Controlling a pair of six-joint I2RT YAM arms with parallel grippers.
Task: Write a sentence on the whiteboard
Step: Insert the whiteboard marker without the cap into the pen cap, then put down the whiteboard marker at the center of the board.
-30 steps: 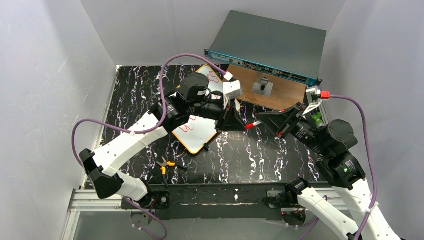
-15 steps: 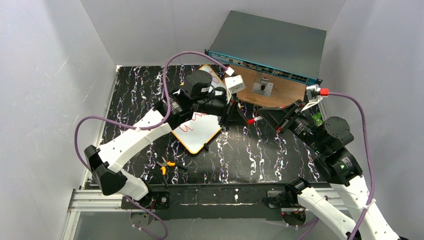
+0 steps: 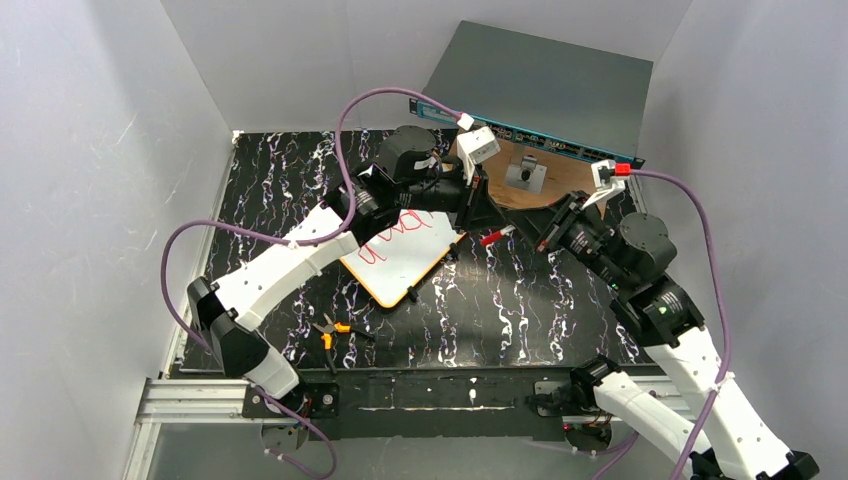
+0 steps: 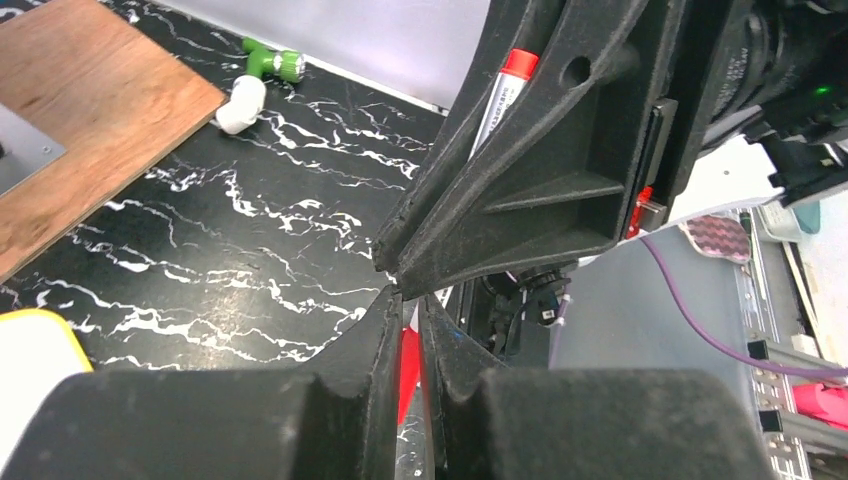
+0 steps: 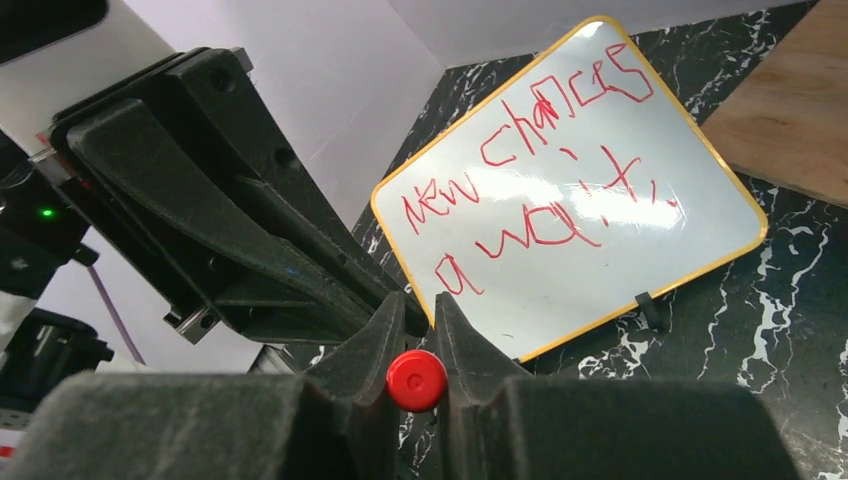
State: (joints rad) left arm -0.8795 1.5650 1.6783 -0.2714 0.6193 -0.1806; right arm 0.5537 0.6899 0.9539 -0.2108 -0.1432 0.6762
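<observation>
The whiteboard (image 5: 640,262) lies flat on the black marbled table (image 4: 250,260), to the left of where the two grippers meet, and neither gripper touches it. The sentence (image 5: 540,165) stands on it in two lines of red scrawl, reading roughly "new chances / await". Judging by that, the writing itself looks finished and the step in hand is closing up the pen.

The right gripper (image 5: 418,300) is clamped narrow on the marker (image 4: 495,105), which runs along its fingers with the red back end toward the wrist. The left gripper (image 4: 408,300) is shut on nothing; the red cap is on the marker behind its fingers. The two sets of fingertips meet nose to nose above the table, just beside the board's near corner.

Whether the cap is fully seated on the marker's tip is hidden behind the fingers. If it is not, the next move calls for keeping both grippers on one straight line and pressing them together until the cap sits home. After that the marker can be set down clear of the wet writing
</observation>
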